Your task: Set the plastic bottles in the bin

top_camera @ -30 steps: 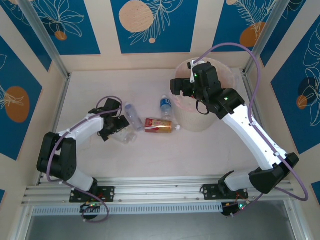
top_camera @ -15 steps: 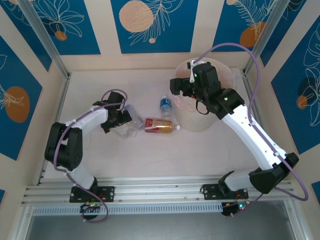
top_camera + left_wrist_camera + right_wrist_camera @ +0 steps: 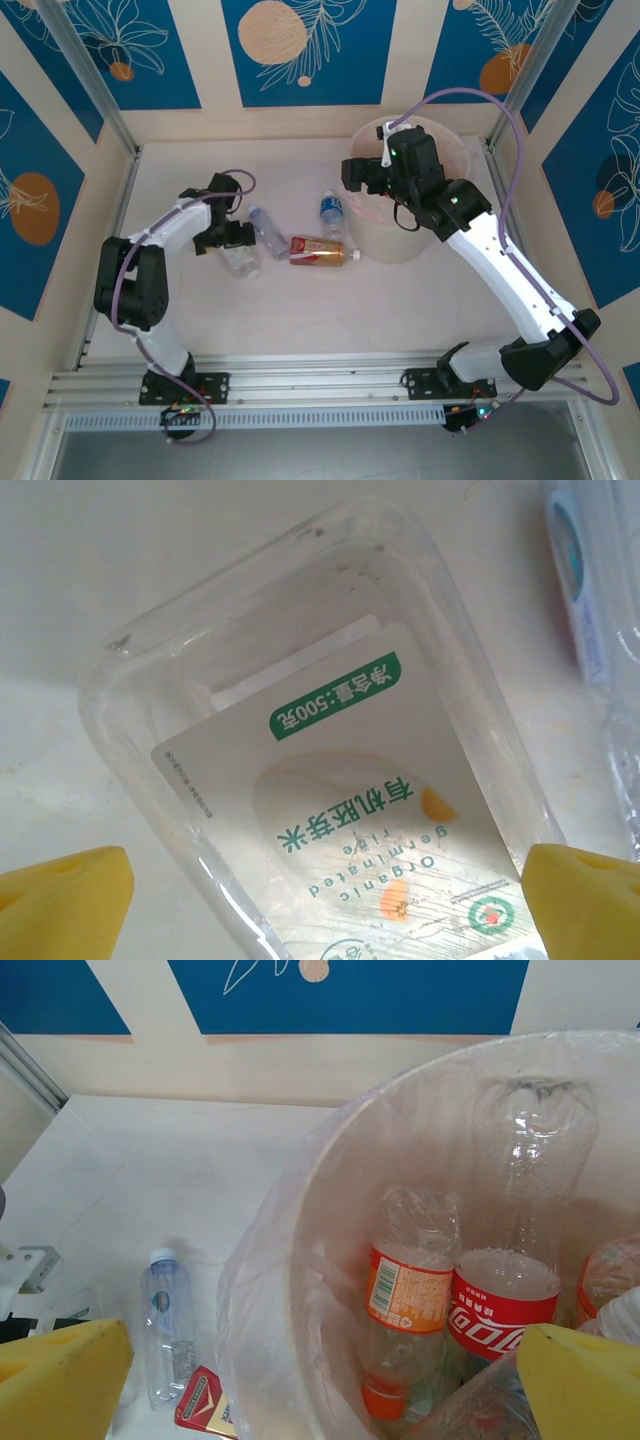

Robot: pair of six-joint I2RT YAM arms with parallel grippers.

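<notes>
- Left gripper (image 3: 320,892) hovering wide open, straddling clear container (image 3: 330,780), at 9 o'clock of bin (image 3: 455,150).
- Right gripper (image 3: 320,1385) hanging wide open above bin.

Clear container (image 3: 330,780) cut by bottom edge; bin (image 3: 380,242) partly hidden under right arm (image 3: 500,262).

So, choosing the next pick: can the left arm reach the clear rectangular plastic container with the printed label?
Probably yes: the open left gripper hangs over the clear plastic container, a finger either side, nothing covering it.
</notes>
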